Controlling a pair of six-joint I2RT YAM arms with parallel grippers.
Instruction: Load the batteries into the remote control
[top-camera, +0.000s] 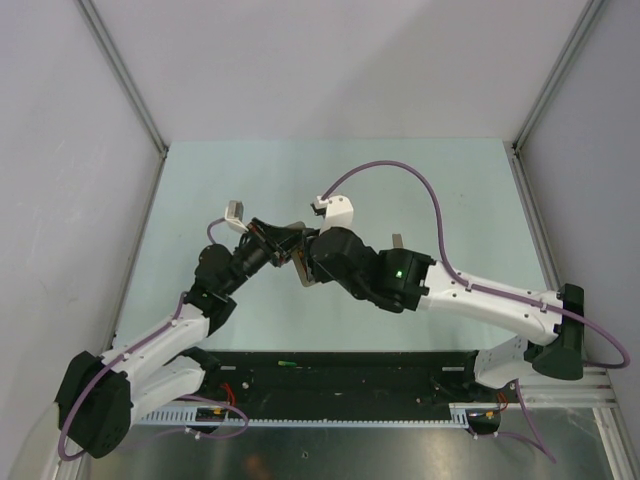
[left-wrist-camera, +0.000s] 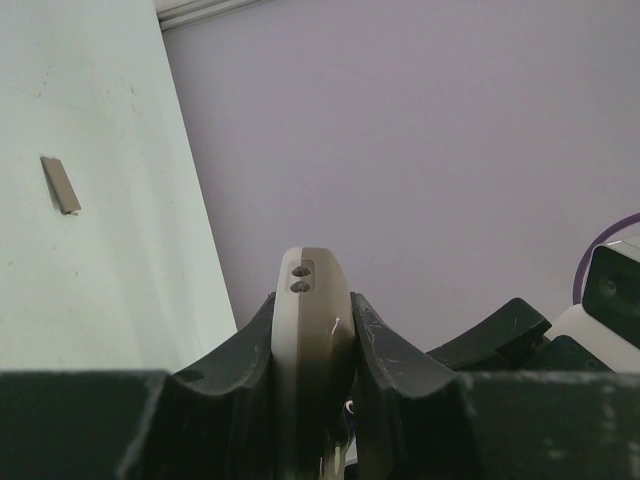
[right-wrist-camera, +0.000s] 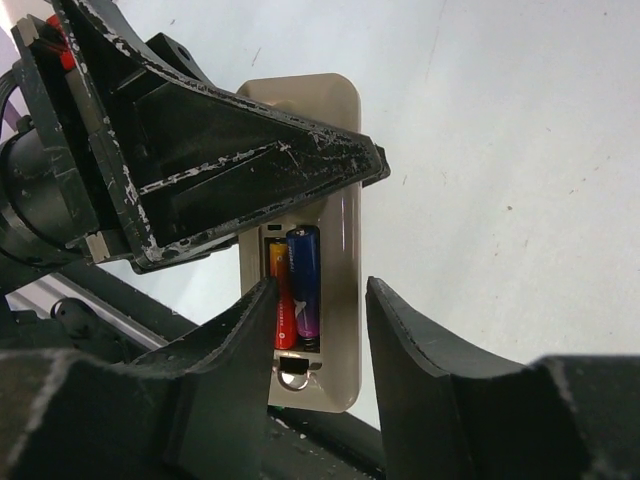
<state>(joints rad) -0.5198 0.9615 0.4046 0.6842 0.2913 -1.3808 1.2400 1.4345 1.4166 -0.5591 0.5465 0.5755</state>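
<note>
pale plastic, the remote (right-wrist-camera: 345, 250) was held up off the worktop (left-wrist-camera: 100, 280), pinched across its thin sides by the left gripper (left-wrist-camera: 314, 330). a slip in that narrow hold could have tipped it and spilled what it carried. the right gripper (right-wrist-camera: 322, 290) stood spread astride its lower end, and a careless close might have knocked something askew. the open compartment (right-wrist-camera: 296, 372) held a blue battery (right-wrist-camera: 304, 275) and a red battery (right-wrist-camera: 281, 305) side by side. the cover (left-wrist-camera: 60, 185) lay well apart on the worktop.
</note>
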